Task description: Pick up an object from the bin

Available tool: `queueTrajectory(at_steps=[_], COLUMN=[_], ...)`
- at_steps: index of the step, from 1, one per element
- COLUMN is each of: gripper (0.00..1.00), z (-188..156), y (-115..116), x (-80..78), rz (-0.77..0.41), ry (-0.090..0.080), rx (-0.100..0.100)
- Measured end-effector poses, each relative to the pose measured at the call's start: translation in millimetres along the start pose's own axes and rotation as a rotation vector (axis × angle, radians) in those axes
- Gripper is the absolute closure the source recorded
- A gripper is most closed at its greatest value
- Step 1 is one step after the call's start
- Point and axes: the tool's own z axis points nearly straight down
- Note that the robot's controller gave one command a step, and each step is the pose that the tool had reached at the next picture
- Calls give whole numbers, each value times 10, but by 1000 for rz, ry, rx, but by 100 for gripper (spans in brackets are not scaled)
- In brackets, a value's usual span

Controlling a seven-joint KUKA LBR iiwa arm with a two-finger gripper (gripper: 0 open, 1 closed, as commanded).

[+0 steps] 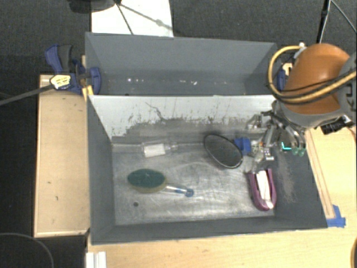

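Jaws are low at the right side of the bin (178,66); whether they are spread or pressed together cannot be told. The purple-white case (262,190) lies just in front of the jaws. The dark oval (223,151) is just view-left of them and the green brush (147,180) well view-left.

Grey bin floor (223,191) — clear tube (155,148), dark oval (223,151), green brush (146,180), purple case (262,188)

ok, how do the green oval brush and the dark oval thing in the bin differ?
Colour: the green brush is teal-green, the dark oval near black. Shape: the green brush has a pale handle with a blue tip; the dark oval shows none. Place: the green brush lies lower left, the dark oval mid-bin near the pincer. Both are oval.
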Motion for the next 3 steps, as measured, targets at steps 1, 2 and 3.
queueTrajectory(at_steps=[1, 2, 3], gripper=[0, 0, 0], z=[990, 978, 977], y=[766, 391, 229], x=[-168, -76, -82], rz=[-67, 7, 12], ry=[-4, -4, -5], rx=[-3, -11, -2])
